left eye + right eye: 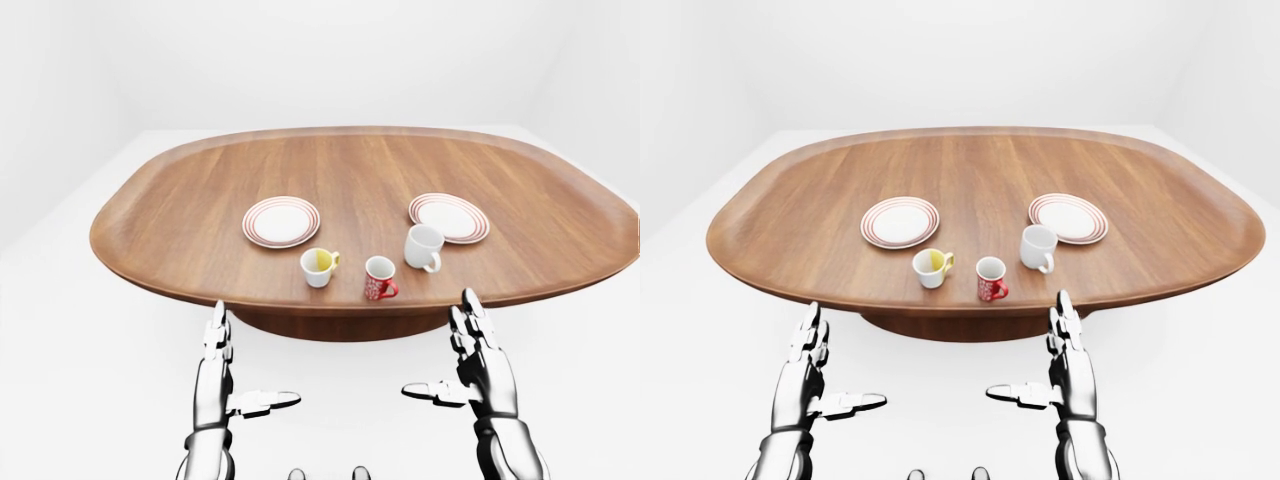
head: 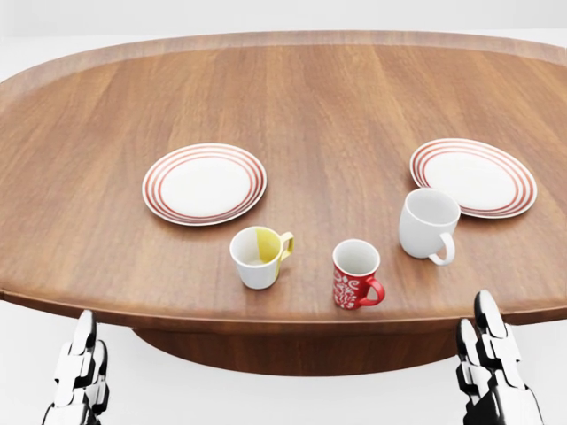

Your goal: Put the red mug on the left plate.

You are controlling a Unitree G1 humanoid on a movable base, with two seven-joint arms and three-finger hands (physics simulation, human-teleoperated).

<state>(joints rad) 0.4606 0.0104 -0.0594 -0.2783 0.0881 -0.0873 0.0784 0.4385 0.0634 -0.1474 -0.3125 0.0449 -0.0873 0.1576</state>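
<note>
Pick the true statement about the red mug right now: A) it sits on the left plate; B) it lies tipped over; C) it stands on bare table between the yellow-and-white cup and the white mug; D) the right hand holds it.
C: the red mug stands upright on the table, between the yellow-and-white cup and the white mug, off the left plate.

Oval wooden table (image 1: 360,170) in plain white room.

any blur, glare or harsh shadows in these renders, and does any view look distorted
Head view: sharp, even light, only faint soft shadows under the red mug; no glare on the table. Left-eye and right-eye views: equally sharp, wider angle, the table's oval stretched, white background washed out.
</note>
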